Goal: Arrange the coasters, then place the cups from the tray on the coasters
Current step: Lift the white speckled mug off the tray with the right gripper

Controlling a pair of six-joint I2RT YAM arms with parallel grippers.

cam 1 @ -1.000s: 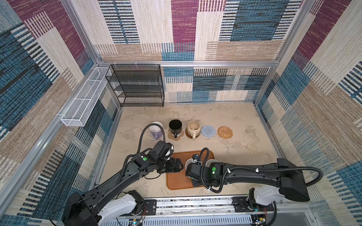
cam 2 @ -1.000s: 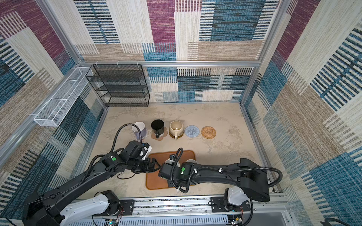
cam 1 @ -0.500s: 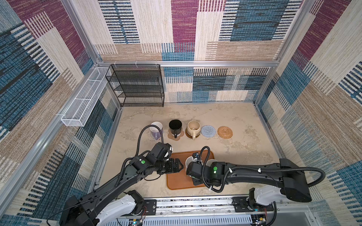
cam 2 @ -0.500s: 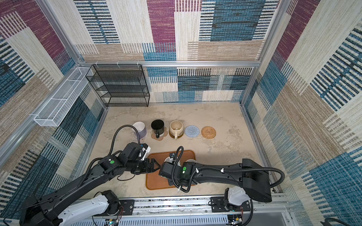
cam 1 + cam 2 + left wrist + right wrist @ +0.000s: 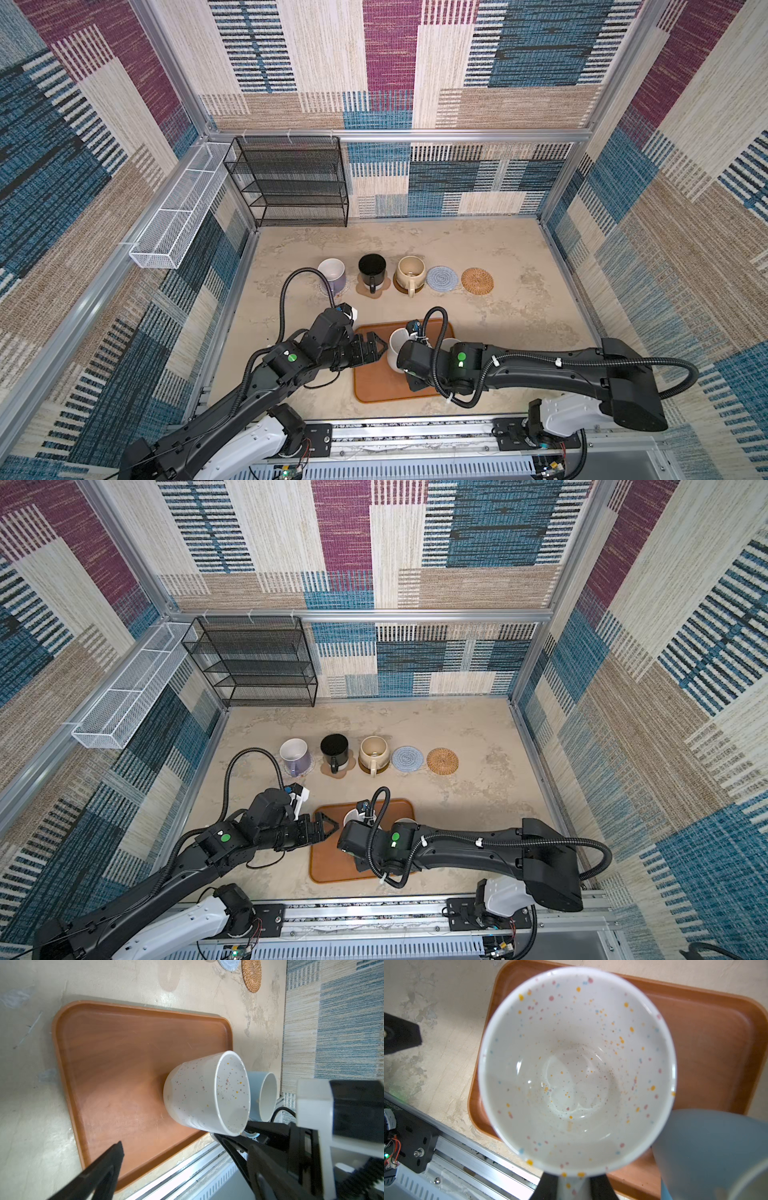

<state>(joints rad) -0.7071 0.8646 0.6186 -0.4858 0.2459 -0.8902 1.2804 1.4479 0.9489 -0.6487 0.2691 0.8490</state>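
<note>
My right gripper (image 5: pixel 572 1184) is shut on the handle of the white speckled cup (image 5: pixel 398 348), which it holds upright over the orange-brown tray (image 5: pixel 382 384). Whether the cup's base touches the tray I cannot tell. A light blue cup (image 5: pixel 268 1095) stands on the tray just beyond it. My left gripper (image 5: pixel 376 348) is open at the tray's left edge, its tips close to the speckled cup and holding nothing. Farther back, the lavender cup (image 5: pixel 332 272), black cup (image 5: pixel 372 270) and beige cup (image 5: pixel 410 270) each stand on a coaster. The light blue coaster (image 5: pixel 442 278) and golden rattan coaster (image 5: pixel 477 281) are bare.
A black wire shelf (image 5: pixel 291 183) stands at the back left, and a white mesh basket (image 5: pixel 178 216) hangs on the left wall. The arms' base rail (image 5: pixel 415 432) runs along the front edge in front of the tray. Patterned walls close in three sides.
My left gripper's jaws have spread a little wider and the gripper has turned slightly. The right gripper and the speckled cup have barely moved.
</note>
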